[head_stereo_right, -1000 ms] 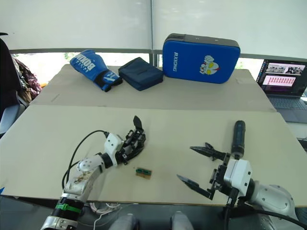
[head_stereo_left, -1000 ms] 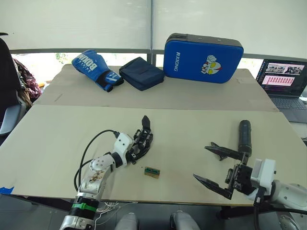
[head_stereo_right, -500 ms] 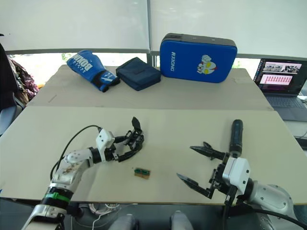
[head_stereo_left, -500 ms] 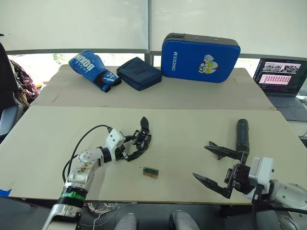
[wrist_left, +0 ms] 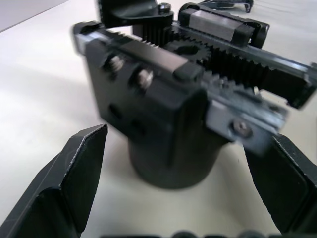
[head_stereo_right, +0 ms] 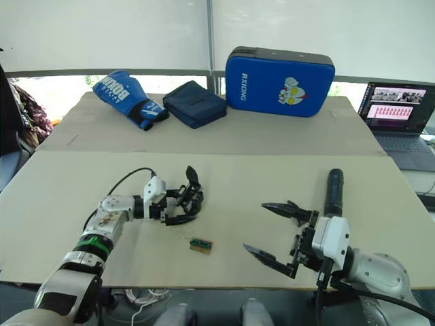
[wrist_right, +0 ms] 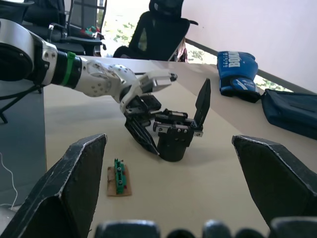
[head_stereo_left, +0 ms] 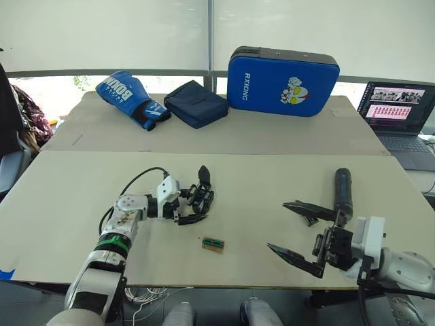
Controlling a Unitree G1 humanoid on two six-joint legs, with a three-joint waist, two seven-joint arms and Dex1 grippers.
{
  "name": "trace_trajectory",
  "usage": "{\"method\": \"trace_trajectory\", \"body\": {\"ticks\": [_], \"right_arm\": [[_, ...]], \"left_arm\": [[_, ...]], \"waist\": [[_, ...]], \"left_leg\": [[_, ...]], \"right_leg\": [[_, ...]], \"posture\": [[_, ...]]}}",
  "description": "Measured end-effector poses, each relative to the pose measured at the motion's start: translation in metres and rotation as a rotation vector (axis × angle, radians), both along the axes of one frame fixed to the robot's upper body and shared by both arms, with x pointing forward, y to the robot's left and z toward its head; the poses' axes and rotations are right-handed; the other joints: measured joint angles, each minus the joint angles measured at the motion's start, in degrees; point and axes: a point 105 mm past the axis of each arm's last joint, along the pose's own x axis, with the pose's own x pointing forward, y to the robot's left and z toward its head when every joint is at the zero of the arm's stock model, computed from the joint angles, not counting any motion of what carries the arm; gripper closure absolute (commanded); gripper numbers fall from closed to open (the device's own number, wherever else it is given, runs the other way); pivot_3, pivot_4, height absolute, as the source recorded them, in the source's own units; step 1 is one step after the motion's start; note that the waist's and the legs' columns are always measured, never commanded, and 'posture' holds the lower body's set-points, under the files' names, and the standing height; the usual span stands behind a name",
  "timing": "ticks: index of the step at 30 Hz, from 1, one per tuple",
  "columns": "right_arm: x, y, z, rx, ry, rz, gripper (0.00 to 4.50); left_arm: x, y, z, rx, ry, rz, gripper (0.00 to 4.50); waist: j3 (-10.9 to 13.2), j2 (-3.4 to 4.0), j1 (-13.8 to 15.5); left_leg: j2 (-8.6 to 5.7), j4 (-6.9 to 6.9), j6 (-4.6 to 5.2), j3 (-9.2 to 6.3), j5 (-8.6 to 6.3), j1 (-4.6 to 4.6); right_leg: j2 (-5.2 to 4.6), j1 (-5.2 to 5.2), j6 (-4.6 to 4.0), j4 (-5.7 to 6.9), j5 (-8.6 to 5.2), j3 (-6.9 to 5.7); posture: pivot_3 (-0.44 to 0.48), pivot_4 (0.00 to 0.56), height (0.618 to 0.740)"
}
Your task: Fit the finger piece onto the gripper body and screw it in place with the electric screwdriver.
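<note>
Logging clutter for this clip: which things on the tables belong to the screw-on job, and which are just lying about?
Job:
gripper body, with the open left claw around its base
electric screwdriver, lying beside the open right claw

Lying about:
green-and-tan block
blue boxing glove
dark blue pouch
blue pad
laptop

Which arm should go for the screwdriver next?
Right, probably. The electric screwdriver lies on the table just beyond the right tool, which is open and holds nothing. The left tool is open around the gripper body, across the table from the screwdriver.
</note>
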Motion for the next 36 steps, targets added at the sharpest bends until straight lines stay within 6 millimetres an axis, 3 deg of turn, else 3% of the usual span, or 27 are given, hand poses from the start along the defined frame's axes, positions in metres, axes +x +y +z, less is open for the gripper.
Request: {"method": "trace_trajectory", "body": {"ticks": [3, 6, 9, 18, 23, 31, 36], "right_arm": [[0.0, 0.001, 0.0, 0.008, 0.006, 0.009, 0.0], [-0.001, 0.002, 0.001, 0.008, 0.003, 0.011, 0.0], [-0.002, 0.002, 0.0, 0.009, 0.008, 0.008, 0.0], [-0.005, 0.0, -0.004, 0.005, 0.03, 0.0, 0.0], [-0.005, -0.005, -0.003, -0.004, 0.023, -0.017, 0.0], [-0.006, -0.006, -0.004, -0.012, 0.025, -0.012, 0.0], [-0.006, -0.006, -0.004, -0.012, 0.025, -0.011, 0.0]], "left_arm": [[0.002, -0.001, -0.002, 0.019, -0.008, -0.014, 0.03], [0.002, -0.002, -0.003, 0.033, -0.022, -0.033, 0.8], [0.003, -0.004, -0.003, 0.041, -0.037, -0.04, 2.11], [0.002, -0.002, -0.002, 0.018, -0.086, 0.006, 2.16], [0.004, -0.009, 0.0, -0.041, -0.088, 0.191, 2.16], [-0.017, -0.047, -0.004, -0.072, -0.044, 0.164, 2.16], [-0.017, -0.051, -0.004, -0.055, -0.04, 0.154, 2.16]], "waist": [[0.0, 0.0, 0.0], [0.0, 0.0, 0.0], [0.0, 0.0, 0.1], [0.0, 0.01, 0.0], [0.0, 0.01, 0.6], [0.0, 0.01, 0.9], [0.0, 0.01, 0.8]], "left_leg": [[-0.01, 0.0, 0.0, 0.0, 0.0, 0.0], [0.0, 0.0, 0.0, 0.0, 0.0, 0.03], [0.0, 0.0, 0.0, 0.0, 0.0, 0.02], [0.0, 0.0, 0.0, -0.01, 0.0, 0.04], [-0.01, 0.03, 0.0, -0.05, 0.0, 0.0], [-0.02, 0.03, 0.0, -0.03, 0.0, 0.01], [-0.01, 0.03, 0.0, -0.03, 0.0, 0.02]], "right_leg": [[0.0, 0.0, 0.0, 0.01, 0.0, 0.0], [0.0, 0.01, 0.01, 0.02, 0.0, 0.01], [-0.01, 0.01, 0.01, 0.01, 0.0, 0.01], [-0.01, 0.01, 0.01, 0.05, 0.0, 0.02], [-0.06, 0.01, 0.04, 0.05, 0.02, 0.02], [-0.04, 0.0, 0.04, 0.02, 0.02, 0.02], [-0.02, 0.01, 0.04, 0.02, 0.01, 0.02]], "posture": [[0.0, 0.15, 0.74], [0.0, 0.15, 0.74], [0.0, 0.15, 0.74], [0.0, 0.15, 0.74], [0.0, 0.15, 0.74], [0.0, 0.15, 0.74], [0.0, 0.15, 0.74]]}}
